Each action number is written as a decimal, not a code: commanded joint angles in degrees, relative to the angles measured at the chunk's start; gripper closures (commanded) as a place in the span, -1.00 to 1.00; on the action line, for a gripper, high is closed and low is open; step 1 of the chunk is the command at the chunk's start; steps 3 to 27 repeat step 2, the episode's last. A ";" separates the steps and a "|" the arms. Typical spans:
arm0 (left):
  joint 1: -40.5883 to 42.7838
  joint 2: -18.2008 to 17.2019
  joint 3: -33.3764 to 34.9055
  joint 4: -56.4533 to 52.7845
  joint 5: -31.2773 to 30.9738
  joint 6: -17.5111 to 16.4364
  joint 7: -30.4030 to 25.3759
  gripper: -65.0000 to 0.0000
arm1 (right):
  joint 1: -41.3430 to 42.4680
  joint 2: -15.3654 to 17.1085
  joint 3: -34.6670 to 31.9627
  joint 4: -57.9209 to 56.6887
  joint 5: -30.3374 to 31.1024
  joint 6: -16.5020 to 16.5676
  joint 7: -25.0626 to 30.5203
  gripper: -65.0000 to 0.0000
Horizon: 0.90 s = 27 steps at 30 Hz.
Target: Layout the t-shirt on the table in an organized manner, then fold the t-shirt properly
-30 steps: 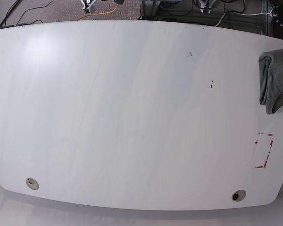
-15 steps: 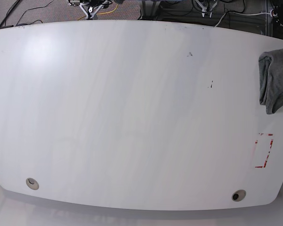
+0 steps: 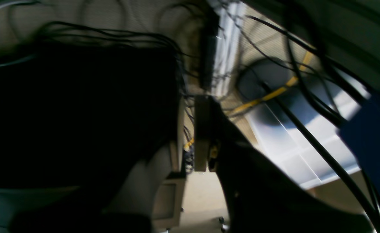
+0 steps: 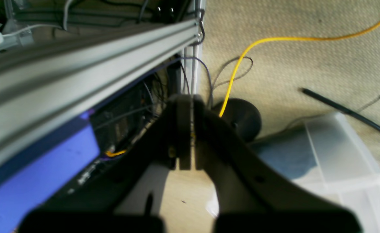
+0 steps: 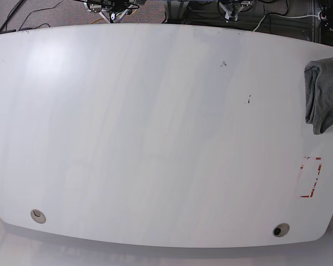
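Observation:
The grey t-shirt (image 5: pixel 325 95) lies bunched at the right edge of the white table (image 5: pixel 155 138), partly cut off by the frame. Both grippers hang beyond the table's far edge, far from the shirt. My right gripper (image 5: pixel 107 8) shows at the top left of the base view, my left gripper (image 5: pixel 233 5) at the top, right of the middle. In the right wrist view my right gripper (image 4: pixel 186 103) is shut and empty above the carpet. The left wrist view has my left gripper (image 3: pixel 205 102) shut with nothing in it, over cables.
A red tape rectangle (image 5: pixel 311 177) marks the table's right front. Two cable holes (image 5: pixel 38 215) (image 5: pixel 280 229) sit near the front edge. Behind the table are an aluminium frame rail (image 4: pixel 79 64), a yellow cable (image 4: pixel 274 40) and a translucent plastic box (image 4: pixel 339 161).
Both grippers have edged further into view at the top of the base view. The t-shirt has not moved.

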 commanded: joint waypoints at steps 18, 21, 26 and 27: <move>-0.85 -0.66 0.06 -0.08 0.10 0.21 0.21 0.85 | -0.10 -0.16 0.05 0.14 0.16 0.27 0.14 0.98; -0.85 -0.66 0.06 -0.08 0.10 0.21 0.21 0.85 | -0.10 -0.16 0.05 0.14 0.16 0.27 0.14 0.98; -0.85 -0.66 0.06 -0.08 0.10 0.21 0.21 0.85 | -0.10 -0.16 0.05 0.14 0.16 0.27 0.14 0.98; -0.85 -0.66 0.06 -0.08 0.10 0.21 0.21 0.85 | -0.10 -0.16 0.05 0.14 0.16 0.27 0.14 0.98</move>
